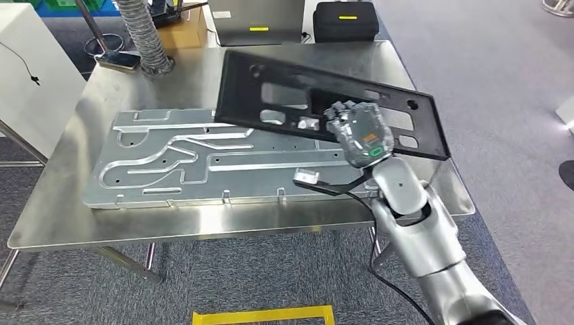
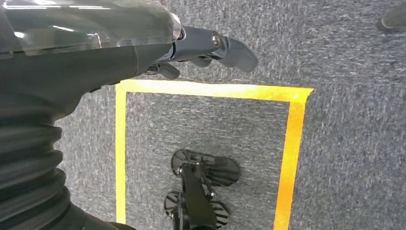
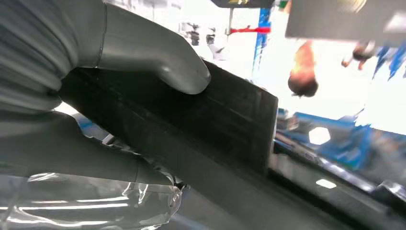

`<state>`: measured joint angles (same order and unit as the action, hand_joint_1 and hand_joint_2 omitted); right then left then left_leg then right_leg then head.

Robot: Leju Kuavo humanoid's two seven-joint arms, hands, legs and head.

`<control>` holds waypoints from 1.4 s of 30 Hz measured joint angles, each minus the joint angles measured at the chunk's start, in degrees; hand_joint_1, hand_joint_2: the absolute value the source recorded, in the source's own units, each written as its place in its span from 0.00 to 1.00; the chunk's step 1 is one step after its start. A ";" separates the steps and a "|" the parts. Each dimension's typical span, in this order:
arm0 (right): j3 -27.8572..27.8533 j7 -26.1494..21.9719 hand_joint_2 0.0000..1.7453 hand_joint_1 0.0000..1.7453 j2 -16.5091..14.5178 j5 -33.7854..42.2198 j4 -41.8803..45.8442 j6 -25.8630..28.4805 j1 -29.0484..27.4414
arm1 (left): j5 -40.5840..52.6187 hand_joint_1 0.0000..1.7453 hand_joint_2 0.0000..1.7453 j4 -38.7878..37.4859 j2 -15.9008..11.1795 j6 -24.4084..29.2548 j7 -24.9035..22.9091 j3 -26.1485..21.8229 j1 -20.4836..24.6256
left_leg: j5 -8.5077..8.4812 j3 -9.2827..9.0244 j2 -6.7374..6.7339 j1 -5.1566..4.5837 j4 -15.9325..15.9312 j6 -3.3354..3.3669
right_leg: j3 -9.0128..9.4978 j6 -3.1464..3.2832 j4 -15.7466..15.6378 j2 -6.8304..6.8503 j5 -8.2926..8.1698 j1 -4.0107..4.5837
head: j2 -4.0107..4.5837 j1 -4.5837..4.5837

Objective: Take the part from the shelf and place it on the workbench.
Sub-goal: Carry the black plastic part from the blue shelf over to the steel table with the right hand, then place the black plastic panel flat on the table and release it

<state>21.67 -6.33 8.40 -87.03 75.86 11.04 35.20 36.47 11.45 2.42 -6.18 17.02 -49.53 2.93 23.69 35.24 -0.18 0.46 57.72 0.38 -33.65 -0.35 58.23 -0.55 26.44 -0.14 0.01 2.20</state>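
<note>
One black perforated panel [image 1: 325,101], the part, was gripped along its near edge by the right robot hand [image 1: 359,132] and hung tilted above the steel tabletop [image 1: 169,227], over a grey metal plate [image 1: 203,159]. Placing looked underway; lowering it flat and letting go seemed next. The left robot hand [image 2: 201,48] hung empty, fingers loosely spread. No writing was readable.

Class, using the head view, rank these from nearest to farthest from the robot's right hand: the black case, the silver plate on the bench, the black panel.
1. black panel: gripped by the right hand.
2. silver plate: flat on the bench, to the hand's left.
3. black case: beyond the bench's far edge.
</note>
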 joint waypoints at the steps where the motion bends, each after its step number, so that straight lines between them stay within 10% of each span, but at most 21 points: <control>1: 1.92 0.12 1.00 1.00 -0.70 -0.74 -3.35 0.04 1.79 | 0.34 0.00 1.00 0.00 -0.01 -0.09 -0.02 0.00 0.19 | -0.18 -0.16 0.01 0.15 -0.27 0.30 | -0.41 -0.22 1.03 0.09 0.73 0.00 | 0.00 -0.01; 6: 10.36 -1.30 1.00 1.00 -5.91 -1.12 -22.91 1.18 8.65 | 1.51 0.00 1.00 0.00 -0.01 -0.22 -0.06 0.01 0.77 | -0.14 -0.51 0.36 0.21 -0.53 0.88 | -8.48 -0.73 16.44 0.27 6.51 -0.35 | 0.00 -0.01; 11: 14.28 -3.42 1.00 1.00 -10.39 0.16 -36.80 1.78 12.00 | 1.85 0.00 1.00 0.00 0.00 0.01 -0.01 0.00 0.74 | 0.76 -0.68 1.20 0.01 0.27 0.03 | -3.27 0.18 2.40 0.28 -1.92 -0.25 | 0.01 0.00; 16: 15.43 -4.08 1.00 1.00 -12.62 2.69 -44.58 2.20 13.65 | 1.97 0.00 1.00 0.01 0.00 0.05 0.29 -0.10 0.66 | 1.81 -0.36 1.00 0.08 1.16 -1.45 | -2.08 1.20 -0.10 0.23 -2.13 -0.24 | -0.01 0.01; 21: 15.37 -4.06 1.00 1.00 -13.04 5.27 -49.88 3.16 14.24 | 2.73 0.00 1.00 0.00 -0.31 -0.51 0.81 -0.13 0.58 | 8.32 6.56 0.57 0.39 16.00 -2.51 | -1.43 1.87 -0.49 0.35 -2.02 -0.40 | 0.00 0.01; 25: 15.06 -3.99 1.00 1.00 -12.93 5.96 -52.07 4.25 14.25 | 3.13 0.00 1.00 0.00 -0.56 -0.68 1.30 -0.13 0.54 | 2.44 1.72 0.51 0.85 6.15 -2.67 | -0.83 1.25 -0.24 0.15 -1.57 -0.46 | 0.00 0.01; 29: 14.66 -3.40 0.00 0.00 -12.48 6.21 -53.22 4.20 14.43 | 3.51 0.00 1.00 0.00 -0.69 -0.44 1.39 -0.13 0.63 | 1.26 -1.28 0.63 0.63 0.42 -1.26 | -0.67 -0.05 -0.25 -0.30 -1.50 -0.17 | 0.00 0.00; 31: 14.29 -3.05 0.00 0.00 -11.81 6.56 -53.77 4.65 14.30 | 3.80 0.00 1.00 0.00 -0.72 0.04 1.52 -0.13 0.69 | 0.91 -1.34 0.51 0.71 0.12 -0.37 | -0.78 -0.74 0.27 -0.25 -1.03 -0.30 | 0.00 0.00; 35: 12.76 -4.69 0.00 0.00 -10.30 9.64 -54.65 9.02 13.30 | 4.48 0.00 0.00 0.00 -0.87 1.89 1.92 -0.13 0.68 | 0.38 -0.97 0.38 0.60 -0.12 0.68 | -6.22 -1.32 12.57 0.03 5.91 -0.48 | 0.00 -0.01; 38: 9.62 -10.43 0.00 0.00 -9.95 15.63 -54.65 13.33 11.92 | 4.73 0.00 0.00 0.00 -1.00 2.62 2.25 -0.19 0.61 | 0.26 -0.82 0.51 0.22 -0.05 0.82 | -6.71 -0.97 14.58 0.06 5.55 -0.40 | 0.00 -0.01; 42: 3.78 -24.38 0.00 0.00 -10.14 32.07 -49.54 11.47 9.35 | 5.33 0.00 0.00 0.00 -0.82 3.04 2.32 -0.28 0.65 | 0.17 -0.70 0.58 -0.26 0.16 0.42 | 0.33 0.76 0.67 0.33 -0.01 0.37 | 0.00 0.00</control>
<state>25.45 -30.71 -1.74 -54.97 26.33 22.51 44.55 41.81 11.45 1.60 -3.14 19.34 -49.81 3.59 23.86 34.54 0.40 0.20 57.87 0.80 -33.31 0.41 58.90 -0.22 26.43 0.23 0.00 2.19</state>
